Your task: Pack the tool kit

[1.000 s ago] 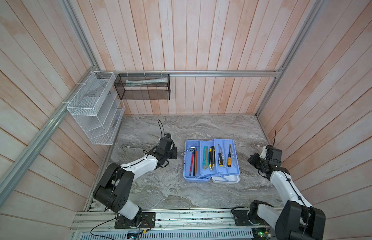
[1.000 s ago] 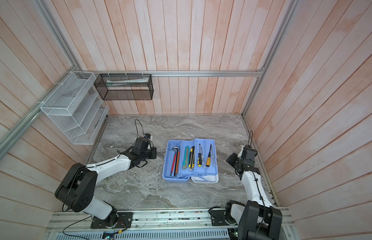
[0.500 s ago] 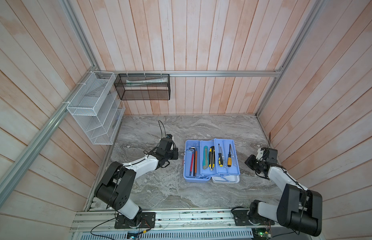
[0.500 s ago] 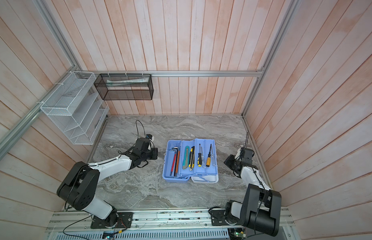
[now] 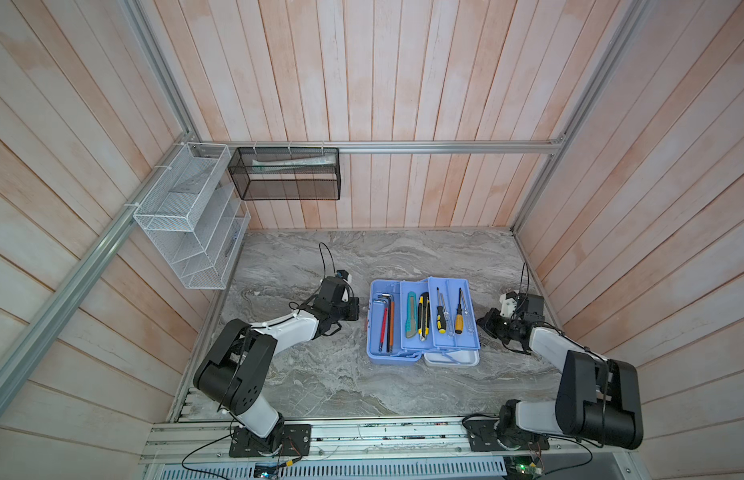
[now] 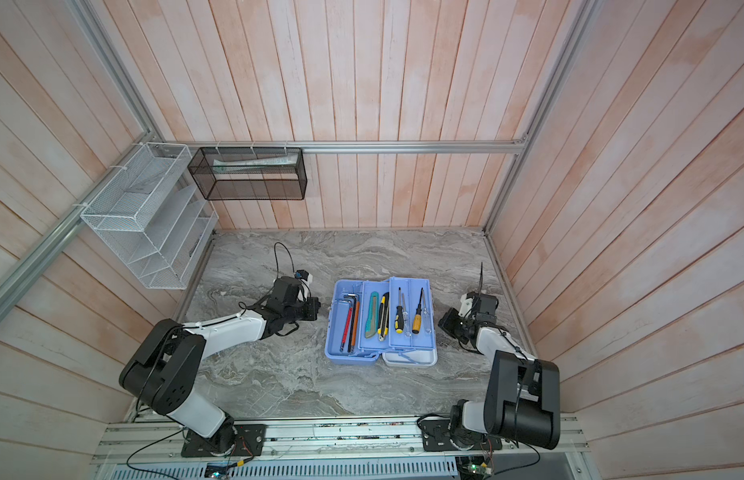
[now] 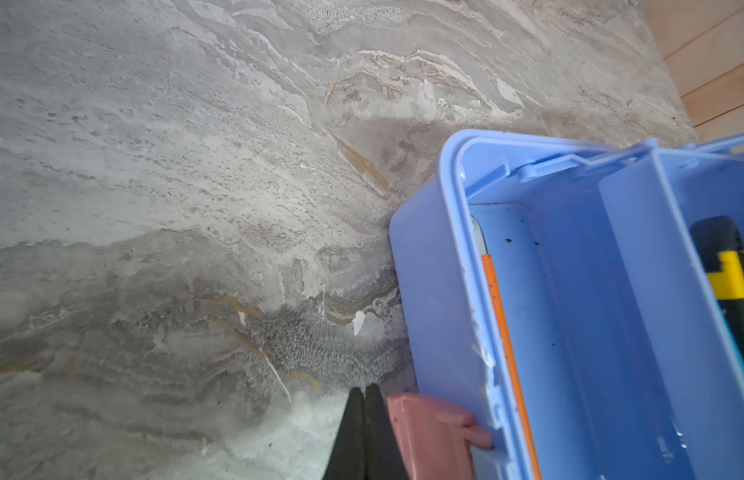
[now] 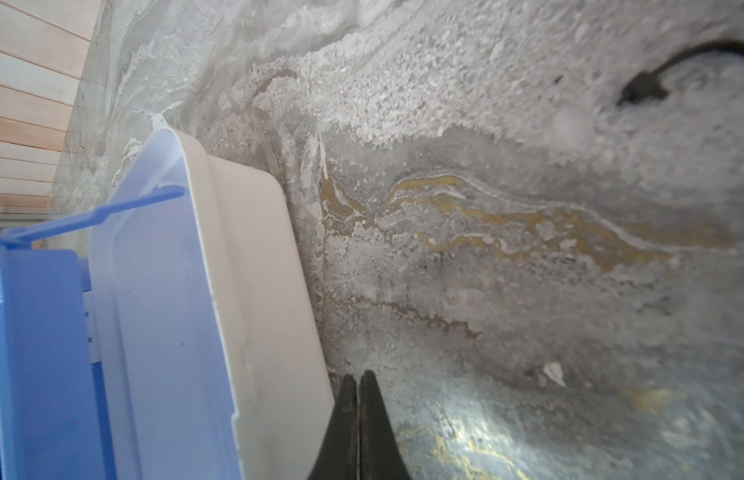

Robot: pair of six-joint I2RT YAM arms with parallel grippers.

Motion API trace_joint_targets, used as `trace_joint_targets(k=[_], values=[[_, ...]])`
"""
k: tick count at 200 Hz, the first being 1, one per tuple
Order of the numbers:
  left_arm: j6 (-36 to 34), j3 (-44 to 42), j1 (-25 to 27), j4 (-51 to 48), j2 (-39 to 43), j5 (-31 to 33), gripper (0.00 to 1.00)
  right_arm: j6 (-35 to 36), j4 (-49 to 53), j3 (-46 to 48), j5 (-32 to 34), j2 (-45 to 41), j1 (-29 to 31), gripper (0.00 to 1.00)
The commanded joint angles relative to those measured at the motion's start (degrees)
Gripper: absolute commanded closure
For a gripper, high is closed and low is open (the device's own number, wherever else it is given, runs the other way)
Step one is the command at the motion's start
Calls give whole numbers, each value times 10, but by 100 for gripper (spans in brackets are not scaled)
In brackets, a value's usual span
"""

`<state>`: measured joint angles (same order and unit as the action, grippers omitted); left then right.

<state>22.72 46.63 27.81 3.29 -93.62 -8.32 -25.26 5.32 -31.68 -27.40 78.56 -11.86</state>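
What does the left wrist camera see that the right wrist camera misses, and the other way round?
Only the left wrist view shows the pink-red piece beside the left claw, plus the orange hex key and the yellow-and-black knife inside the tool kit. Only the right wrist view shows the white lid, with the right claw beside it. Both show blue plastic of the kit, the marble table, and a shut claw holding nothing.

Your left arm (image 5: 287, 328) stretched low, forearm near flat, left gripper (image 5: 356, 309) pointing toward middle of table (image 5: 362, 257), jaws pressed together, empty. Your right arm (image 5: 547, 343) folded tight, right gripper (image 5: 484, 323) low near right edge, jaws likewise closed, empty.
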Motion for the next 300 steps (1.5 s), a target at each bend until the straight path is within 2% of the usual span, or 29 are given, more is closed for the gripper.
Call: trace_joint_targets(k=[1, 33, 76, 110, 182, 300], values=[[-1, -9, 2, 23, -12, -20, 100, 12, -8, -19, -17, 20, 4, 100], [-2, -8, 2, 32, -17, -34, 100, 19, -15, -26, -24, 35, 14, 100], [-9, -7, 4, 41, -21, -49, 100, 12, -54, -17, -85, 55, 21, 100], [-11, -11, 4, 42, -16, -58, 100, 13, -58, -12, -99, 46, 21, 100], [-11, -22, 5, 52, -10, -57, 100, -19, -95, 6, -170, 9, 21, 100], [-11, -33, 5, 71, -10, -63, 100, -28, -29, 4, -170, -98, 21, 100]])
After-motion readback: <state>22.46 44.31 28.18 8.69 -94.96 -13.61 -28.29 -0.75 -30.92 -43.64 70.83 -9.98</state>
